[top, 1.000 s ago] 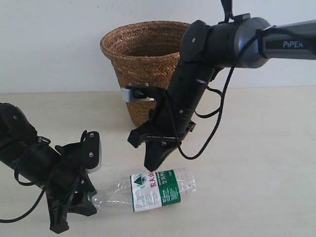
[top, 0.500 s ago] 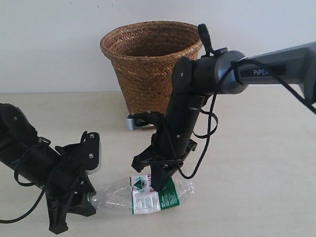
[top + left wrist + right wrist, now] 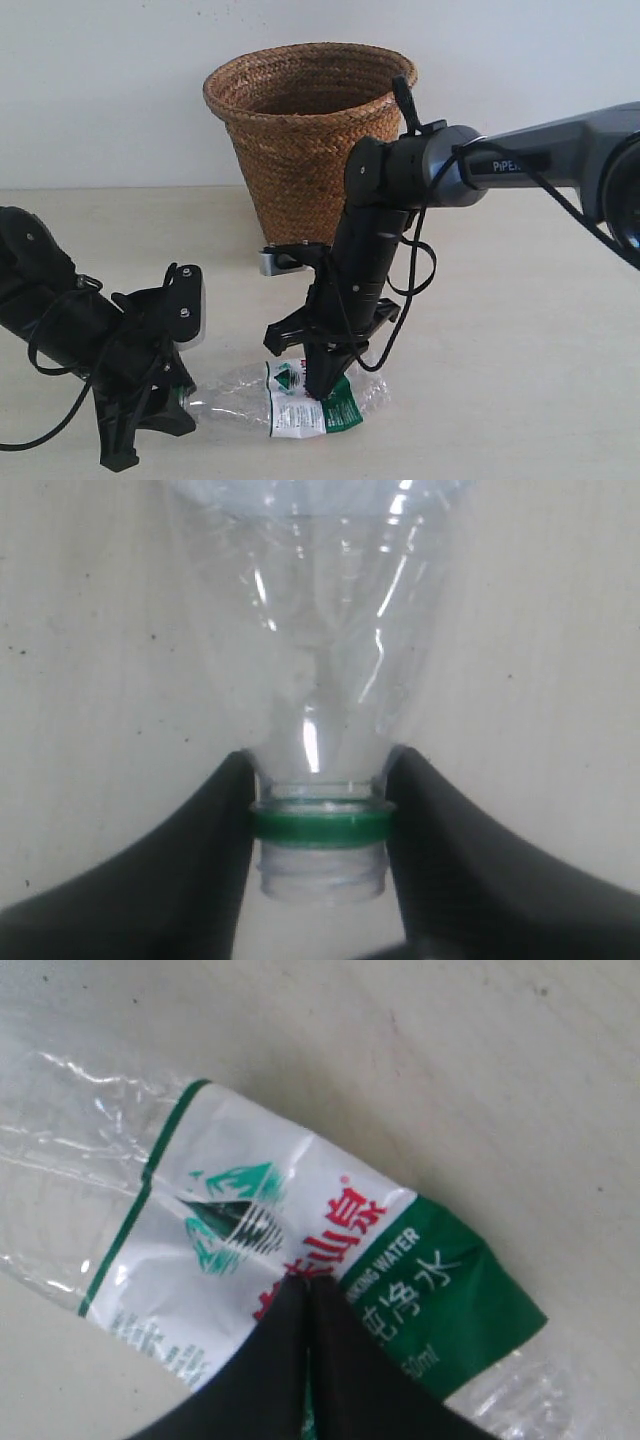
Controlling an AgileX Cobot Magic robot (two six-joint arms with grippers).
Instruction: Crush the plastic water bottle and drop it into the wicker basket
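The plastic water bottle (image 3: 290, 400) lies on its side on the table, its labelled middle flattened. My left gripper (image 3: 178, 405) is shut on its neck; in the left wrist view both fingers clamp the green neck ring (image 3: 320, 825) of the plastic water bottle (image 3: 320, 610). My right gripper (image 3: 322, 388) points down at a slant with its fingers shut together, the tips pressing into the label (image 3: 300, 1240) between the red characters; the right gripper (image 3: 306, 1295) holds nothing between its fingers. The wicker basket (image 3: 300, 130) stands upright behind, at the back of the table.
A small grey-and-white part (image 3: 278, 261) of the right arm juts out at the basket's base. The left arm (image 3: 60, 320) lies low along the table's left front. A white wall rises behind the table.
My right arm has come down from above the bottle until its shut tips press into the label, and the bottle's middle has flattened. The left gripper has stayed on the neck.
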